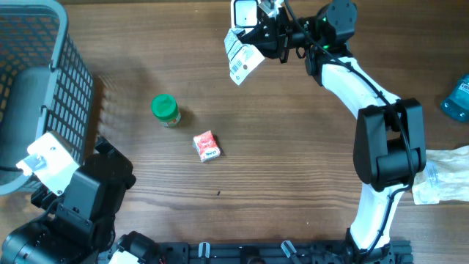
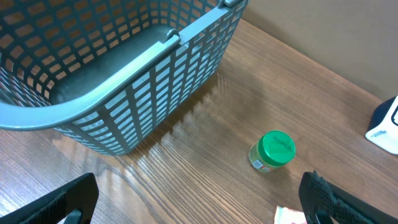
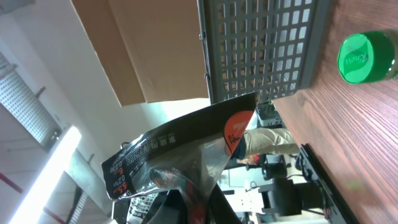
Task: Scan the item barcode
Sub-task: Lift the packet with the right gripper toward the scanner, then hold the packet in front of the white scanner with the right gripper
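Observation:
My right gripper [image 1: 261,44] is held high at the back middle of the table, shut on a clear plastic packet [image 1: 242,60] with a white barcode label facing up. In the right wrist view the packet [image 3: 186,155] shows black print and a red spot, and its lower edge is pinched between the jaws [image 3: 202,202]. A white box-shaped device [image 1: 245,12] sits just above the packet at the table's far edge. My left gripper [image 2: 199,211] is open and empty high at the front left, its dark fingers [image 2: 68,202] wide apart over bare wood.
A grey mesh basket [image 1: 51,81] fills the back left corner. A green-lidded jar [image 1: 165,110] and a small red packet [image 1: 207,145] lie mid-table. A blue object [image 1: 458,99] and a crumpled plastic bag [image 1: 443,176] sit at the right edge.

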`<move>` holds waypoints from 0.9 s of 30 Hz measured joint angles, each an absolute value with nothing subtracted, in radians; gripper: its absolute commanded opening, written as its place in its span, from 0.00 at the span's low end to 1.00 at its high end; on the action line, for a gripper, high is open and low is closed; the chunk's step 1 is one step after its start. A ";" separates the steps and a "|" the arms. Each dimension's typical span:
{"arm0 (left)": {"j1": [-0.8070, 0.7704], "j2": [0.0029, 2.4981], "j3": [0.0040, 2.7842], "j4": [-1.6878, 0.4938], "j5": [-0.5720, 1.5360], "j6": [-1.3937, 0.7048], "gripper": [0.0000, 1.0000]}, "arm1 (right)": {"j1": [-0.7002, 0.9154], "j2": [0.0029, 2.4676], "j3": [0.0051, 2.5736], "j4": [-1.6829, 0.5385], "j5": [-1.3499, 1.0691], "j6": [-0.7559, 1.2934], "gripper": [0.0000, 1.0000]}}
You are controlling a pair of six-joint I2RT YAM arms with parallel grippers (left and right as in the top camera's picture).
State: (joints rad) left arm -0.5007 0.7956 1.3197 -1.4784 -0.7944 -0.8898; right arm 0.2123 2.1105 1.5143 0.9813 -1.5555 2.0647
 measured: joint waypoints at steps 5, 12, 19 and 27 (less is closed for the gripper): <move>-0.501 0.796 1.320 -1.478 -0.794 -0.890 1.00 | 0.163 2.111 1.514 0.841 -1.559 2.069 0.10; -0.501 0.796 1.320 -1.478 -0.794 -0.890 1.00 | 0.022 2.111 1.514 0.845 -1.559 2.068 0.06; -0.501 0.796 1.320 -1.478 -0.794 -0.890 1.00 | 0.042 2.110 1.514 0.983 -1.541 1.994 0.06; -0.501 0.796 1.320 -1.478 -0.794 -0.890 1.00 | 0.062 2.109 1.515 0.690 -1.246 1.749 0.09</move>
State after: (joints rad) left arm -0.5007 0.7956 1.3197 -1.4780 -0.7944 -0.8898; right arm 0.0624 2.1090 1.5146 0.6899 -1.2461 1.7489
